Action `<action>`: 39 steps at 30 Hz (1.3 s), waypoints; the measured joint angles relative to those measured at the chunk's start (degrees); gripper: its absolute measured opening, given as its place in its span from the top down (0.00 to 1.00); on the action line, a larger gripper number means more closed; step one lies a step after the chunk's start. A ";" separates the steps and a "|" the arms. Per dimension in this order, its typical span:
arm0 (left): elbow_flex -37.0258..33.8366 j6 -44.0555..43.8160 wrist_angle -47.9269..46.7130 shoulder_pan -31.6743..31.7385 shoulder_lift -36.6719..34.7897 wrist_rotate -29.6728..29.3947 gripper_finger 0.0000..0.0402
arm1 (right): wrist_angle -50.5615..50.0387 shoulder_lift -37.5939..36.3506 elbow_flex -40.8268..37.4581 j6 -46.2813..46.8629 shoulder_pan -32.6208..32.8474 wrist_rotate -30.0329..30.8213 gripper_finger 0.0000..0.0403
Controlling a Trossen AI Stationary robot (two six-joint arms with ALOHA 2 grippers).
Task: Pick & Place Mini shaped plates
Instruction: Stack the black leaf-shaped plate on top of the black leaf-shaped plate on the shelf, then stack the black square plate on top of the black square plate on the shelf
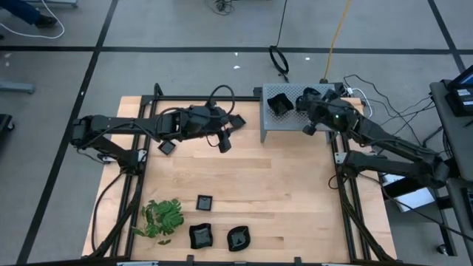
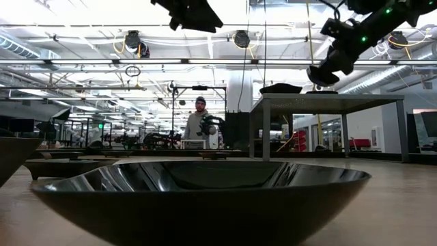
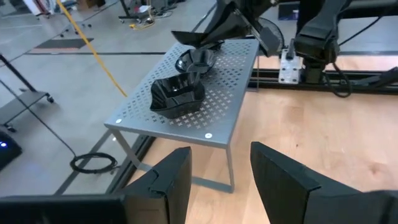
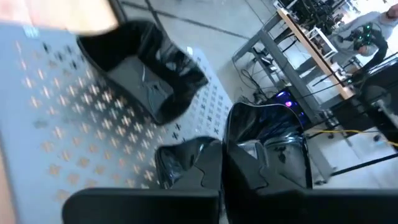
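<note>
The mini shaped plates are glossy black dishes. Several sit on the grey perforated box (image 1: 295, 122), among them a deep one (image 3: 179, 96) and another (image 3: 196, 59) behind it. Three plates (image 1: 205, 201) (image 1: 200, 235) (image 1: 238, 238) lie near the table's near edge, and a small square plate (image 1: 168, 147) lies under the left arm. My right gripper (image 1: 304, 102) is over the box, shut on a plate (image 4: 270, 134). My left gripper (image 3: 221, 180) hangs open above the table, left of the box, touching nothing. My right gripper pinches a wavy-edged black plate between its two fingers (image 4: 249, 168), at the plate's rim (image 4: 239, 127). The plate stands tilted in the hold, over the box's perforated top. The fingers themselves hide the exact place of contact.
A green leafy sprig (image 1: 161, 218) lies at the table's near left corner. The box stands on thin legs (image 3: 230, 168) at the far right of the table. Bare wood (image 1: 273, 185) spreads across the table's middle. A person (image 2: 198, 123) stands in the room far beyond the table.
</note>
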 joint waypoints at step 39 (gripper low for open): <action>0.00 -6.45 0.00 3.92 0.00 -0.64 0.58 | 1.94 3.08 0.04 10.86 -0.81 -10.23 0.62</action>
